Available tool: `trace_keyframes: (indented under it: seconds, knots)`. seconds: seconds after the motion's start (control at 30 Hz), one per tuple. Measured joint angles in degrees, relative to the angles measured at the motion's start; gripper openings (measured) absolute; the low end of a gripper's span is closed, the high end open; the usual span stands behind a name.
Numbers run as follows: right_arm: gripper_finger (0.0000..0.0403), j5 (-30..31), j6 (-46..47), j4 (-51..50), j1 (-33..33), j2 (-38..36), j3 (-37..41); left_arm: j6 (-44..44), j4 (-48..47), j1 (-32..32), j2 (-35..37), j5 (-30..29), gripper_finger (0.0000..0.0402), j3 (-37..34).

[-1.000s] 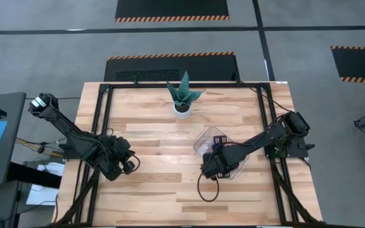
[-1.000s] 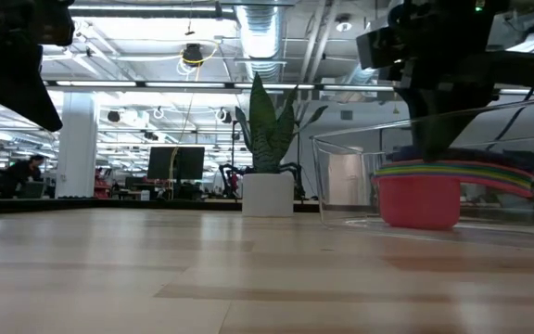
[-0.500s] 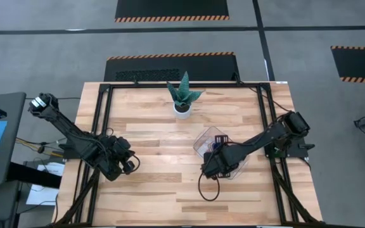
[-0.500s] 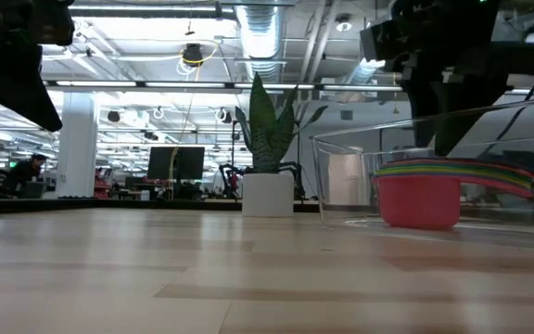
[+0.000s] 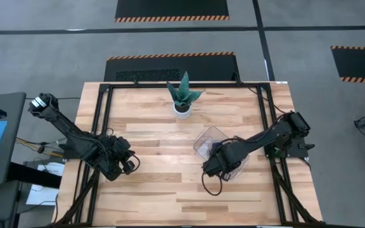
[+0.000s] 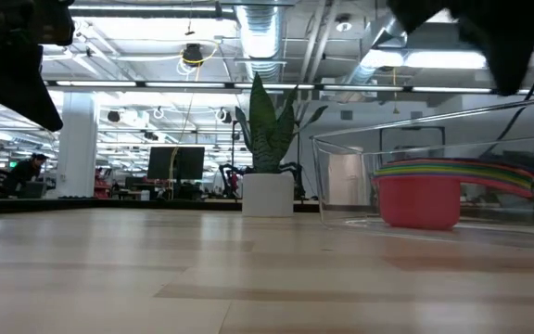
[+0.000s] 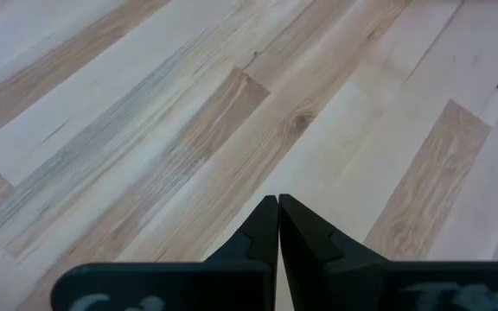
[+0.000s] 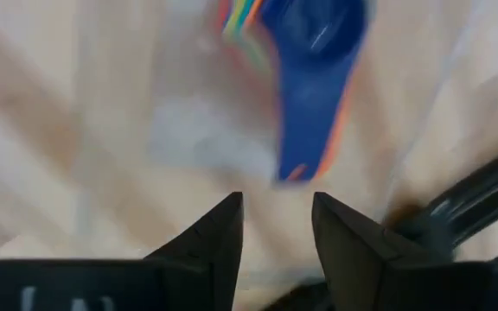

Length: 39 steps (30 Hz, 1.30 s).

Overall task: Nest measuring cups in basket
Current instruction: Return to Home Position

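Risen since a moment ago, the right gripper [image 5: 215, 166] hangs over the basket [image 5: 203, 138]; the left gripper [image 5: 129, 163] waits well apart. Level with the table, the measuring cups [image 6: 422, 190] sit nested below it. Left fingers [image 7: 266, 229] press together. Right fingers [image 8: 223, 229] stand apart, empty, the cups just ahead (dark blue on top).
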<state>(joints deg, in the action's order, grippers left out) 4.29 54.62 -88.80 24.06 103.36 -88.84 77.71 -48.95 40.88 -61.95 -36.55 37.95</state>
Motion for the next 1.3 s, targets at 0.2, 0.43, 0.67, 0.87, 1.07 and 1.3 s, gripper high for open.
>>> trace_keyframes:
  seconds: [0.2,0.43,0.67,0.87,1.07,1.3]
  knots:
    - [0.016,-4.56,2.75,1.19,4.99,-0.01,-2.95,0.0,0.0,0.0,0.0,-0.18,0.0,0.0]
    - [0.0162,-5.39,8.98,3.11,12.11,-0.01,-4.25,0.19,0.0,0.0,0.0,-0.16,0.0,0.0]
    - [0.0162,11.46,14.13,5.4,22.54,-0.01,-4.26,5.49,0.93,0.0,0.02,5.64,0.0,0.01]
    - [0.0164,56.55,11.22,10.01,32.34,-2.03,-4.26,5.81,0.88,0.0,0.02,11.72,0.0,0.02]
    - [0.0162,78.7,12.49,10.14,37.07,-5.1,-2.71,1.53,0.93,0.0,0.02,8.87,0.0,0.02]
    - [0.0164,77.26,27.16,15.38,34.65,-5.11,6.8,-3.69,5.98,0.0,0.02,5.75,0.0,0.0]
